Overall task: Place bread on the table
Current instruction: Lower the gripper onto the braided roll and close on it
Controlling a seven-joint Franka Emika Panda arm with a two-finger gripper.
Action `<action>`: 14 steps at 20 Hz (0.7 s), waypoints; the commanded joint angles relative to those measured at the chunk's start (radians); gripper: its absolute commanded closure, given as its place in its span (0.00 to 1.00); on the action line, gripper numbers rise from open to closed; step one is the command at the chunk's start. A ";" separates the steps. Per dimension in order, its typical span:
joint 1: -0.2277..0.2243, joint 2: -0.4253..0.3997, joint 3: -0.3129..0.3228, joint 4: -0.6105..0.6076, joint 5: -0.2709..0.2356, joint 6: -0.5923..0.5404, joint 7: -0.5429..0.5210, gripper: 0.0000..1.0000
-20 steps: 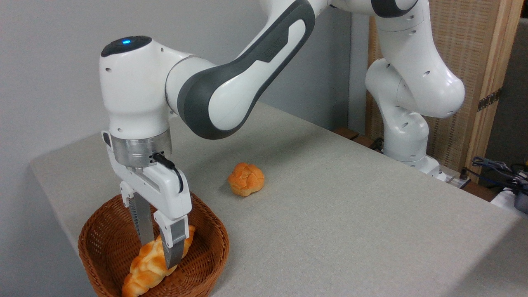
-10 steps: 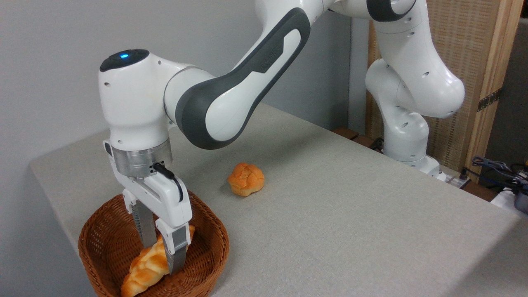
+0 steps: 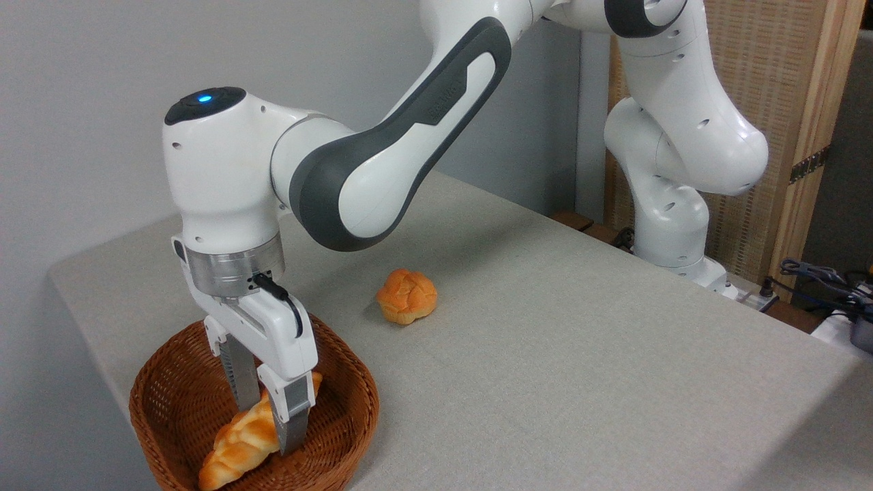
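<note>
- The gripper (image 3: 271, 424) has come lower into the wicker basket (image 3: 344, 416), and its fingers now straddle the braided loaf (image 3: 239, 443), still open.
- The loaf lies inside the basket, not yet lifted.
- The bare table (image 3: 545, 354) waits beside; a round bun (image 3: 406, 296) rests there.

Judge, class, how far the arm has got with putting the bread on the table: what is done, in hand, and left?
Done: the gripper has reached into the basket, its fingers either side of the bread. In hand: the grasp; the fingers are still open around the loaf, which still lies in the basket. Left: lifting it out and setting it on the table, where a round bun already sits.
</note>
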 commanded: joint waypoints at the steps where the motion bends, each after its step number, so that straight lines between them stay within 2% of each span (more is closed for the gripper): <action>1: -0.004 0.008 0.003 -0.003 -0.002 0.018 0.016 0.97; 10: -0.002 0.004 0.003 0.005 -0.005 0.011 0.014 0.98; 14: 0.002 -0.028 0.011 0.029 -0.053 -0.055 0.019 0.98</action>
